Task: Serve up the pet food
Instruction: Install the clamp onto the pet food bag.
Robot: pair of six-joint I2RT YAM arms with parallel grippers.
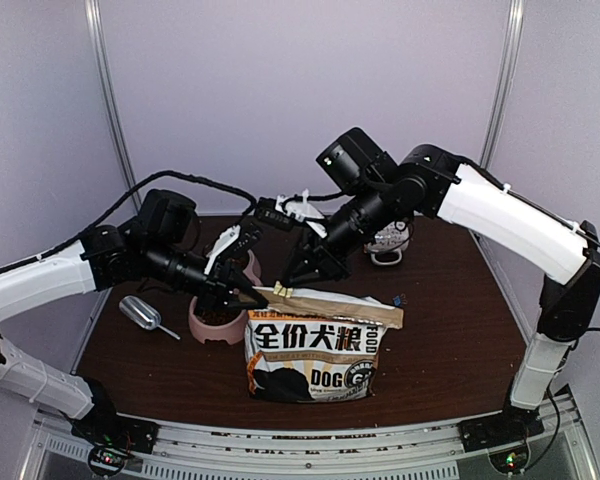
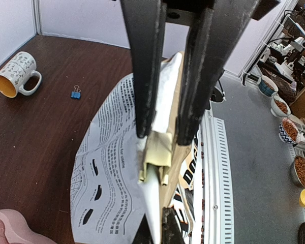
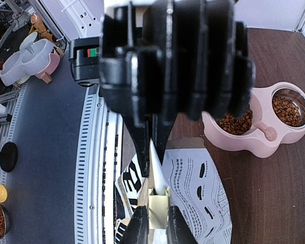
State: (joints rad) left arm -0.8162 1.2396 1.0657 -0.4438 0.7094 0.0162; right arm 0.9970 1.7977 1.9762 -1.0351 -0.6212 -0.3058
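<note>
While the kraft bag (image 1: 315, 350) stands upright on the worktop (image 1: 440, 320), its folded top edge is pinched by the jaws of the left gripper (image 1: 258, 296) and, just beside them, by those of the right gripper (image 1: 286, 284). Pet food (image 3: 234, 123) is seen in both cups of the pink double bowl (image 3: 244, 146), just left of the bag.
</note>
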